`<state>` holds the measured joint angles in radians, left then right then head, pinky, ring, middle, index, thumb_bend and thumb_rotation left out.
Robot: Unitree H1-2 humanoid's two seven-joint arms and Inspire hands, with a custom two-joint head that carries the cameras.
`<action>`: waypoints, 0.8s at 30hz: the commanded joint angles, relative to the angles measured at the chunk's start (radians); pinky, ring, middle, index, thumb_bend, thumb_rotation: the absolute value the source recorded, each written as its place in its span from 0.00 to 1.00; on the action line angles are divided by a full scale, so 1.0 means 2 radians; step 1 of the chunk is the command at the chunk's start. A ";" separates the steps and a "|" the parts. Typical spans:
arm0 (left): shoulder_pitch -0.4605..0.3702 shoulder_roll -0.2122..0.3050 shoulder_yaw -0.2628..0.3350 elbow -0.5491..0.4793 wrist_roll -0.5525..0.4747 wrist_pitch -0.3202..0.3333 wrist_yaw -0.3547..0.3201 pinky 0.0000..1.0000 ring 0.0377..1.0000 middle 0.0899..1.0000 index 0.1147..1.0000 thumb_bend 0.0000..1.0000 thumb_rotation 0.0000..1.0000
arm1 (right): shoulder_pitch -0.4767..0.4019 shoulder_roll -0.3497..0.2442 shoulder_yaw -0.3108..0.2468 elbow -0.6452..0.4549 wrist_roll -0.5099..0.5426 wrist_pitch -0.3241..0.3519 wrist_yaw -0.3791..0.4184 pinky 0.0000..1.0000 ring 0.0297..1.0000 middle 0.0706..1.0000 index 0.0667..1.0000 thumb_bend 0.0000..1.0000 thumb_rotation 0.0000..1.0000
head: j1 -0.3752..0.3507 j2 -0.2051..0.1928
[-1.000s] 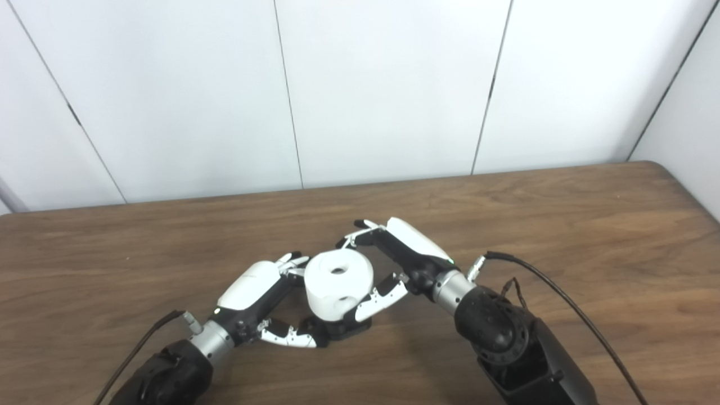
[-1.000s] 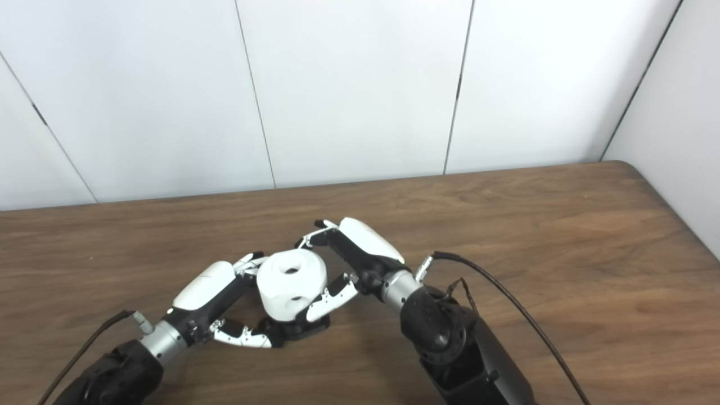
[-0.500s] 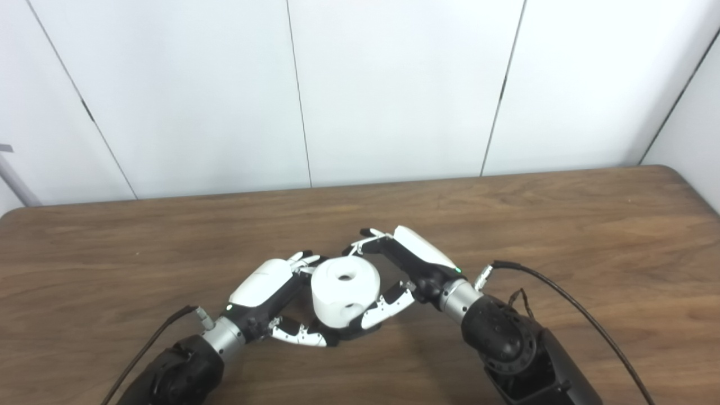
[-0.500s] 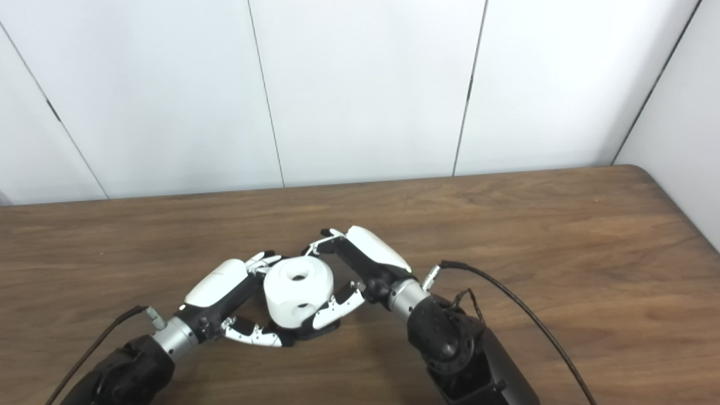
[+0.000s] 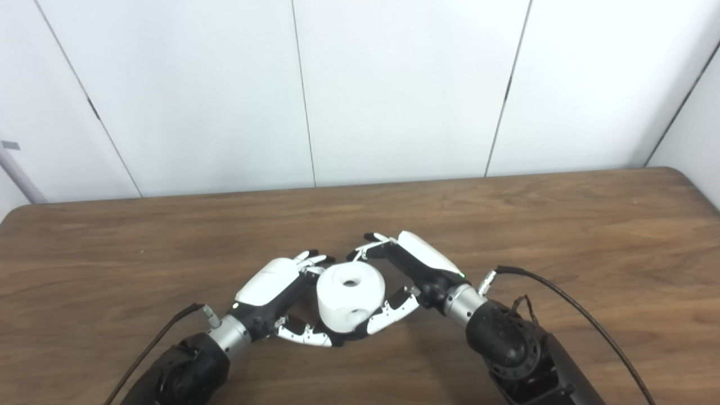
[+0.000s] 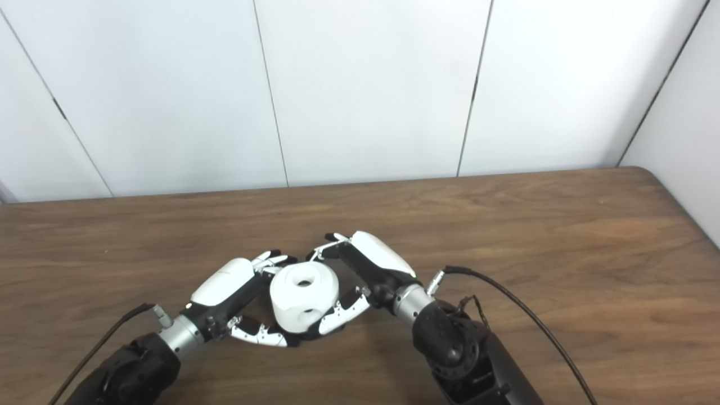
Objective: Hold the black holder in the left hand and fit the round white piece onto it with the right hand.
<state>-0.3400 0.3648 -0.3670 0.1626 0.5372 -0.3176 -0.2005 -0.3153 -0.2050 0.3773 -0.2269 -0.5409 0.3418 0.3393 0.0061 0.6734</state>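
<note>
On the brown wooden table (image 5: 562,225), near its front edge and a little left of centre, both hands meet around one object. From the left, the left hand (image 5: 274,287) reaches in with its white back upward, its fingers (image 5: 311,260) curled behind the object and its thumb (image 5: 301,336) lying low in front, beside the black holder (image 5: 344,337). Only a dark sliver of that holder shows, at table level beneath the white piece, so whether the hand truly clamps it cannot be told; the thumb and fingers sit close on either side. The round white piece (image 5: 350,295) stands on top of the holder: a squat, smooth drum with a round hole in the middle of its top face and another dark hole in its front side wall. Nothing visible lies inside either hole. To the right, the right hand (image 5: 413,270) is closed on the white piece, its fingers hooked over the far upper rim and its thumb (image 5: 394,315) pressed against the lower front wall. A black cable (image 5: 568,306) loops over the table from the right wrist.
</note>
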 commanded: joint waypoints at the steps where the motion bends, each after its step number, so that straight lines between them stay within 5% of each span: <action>1: 0.001 0.001 -0.004 -0.009 0.012 0.011 -0.012 1.00 0.92 0.66 0.41 0.52 0.06 | -0.010 -0.005 -0.002 -0.004 -0.008 -0.010 -0.004 1.00 0.97 0.78 0.45 0.52 0.15 | 0.001 0.001; 16: -0.002 0.004 -0.003 -0.009 0.005 0.009 -0.014 1.00 0.92 0.66 0.41 0.52 0.06 | -0.006 -0.022 0.012 -0.003 -0.012 -0.012 0.015 1.00 0.99 0.86 0.46 0.52 0.16 | 0.001 0.003; 17: -0.002 0.005 -0.002 -0.010 0.006 0.010 -0.014 1.00 0.92 0.66 0.41 0.52 0.06 | -0.005 -0.024 0.013 -0.004 -0.012 -0.012 0.016 1.00 1.00 0.88 0.56 0.72 0.27 | 0.002 0.003; 18: -0.003 0.005 -0.002 -0.010 0.007 0.010 -0.014 1.00 0.92 0.67 0.41 0.52 0.06 | -0.005 -0.025 0.014 -0.005 -0.012 -0.012 0.016 1.00 1.00 0.88 0.60 0.79 0.31 | 0.002 0.003; 24: -0.004 0.006 0.001 -0.012 0.006 0.013 -0.017 1.00 0.92 0.66 0.41 0.52 0.06 | 0.001 -0.027 0.011 -0.008 -0.019 -0.015 0.012 1.00 1.00 0.92 0.69 0.87 0.34 | 0.002 0.004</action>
<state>-0.3398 0.3652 -0.3637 0.1563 0.5361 -0.3041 -0.2138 -0.3025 -0.2580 0.4011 -0.2275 -0.5731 0.3232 0.3613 0.0092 0.6811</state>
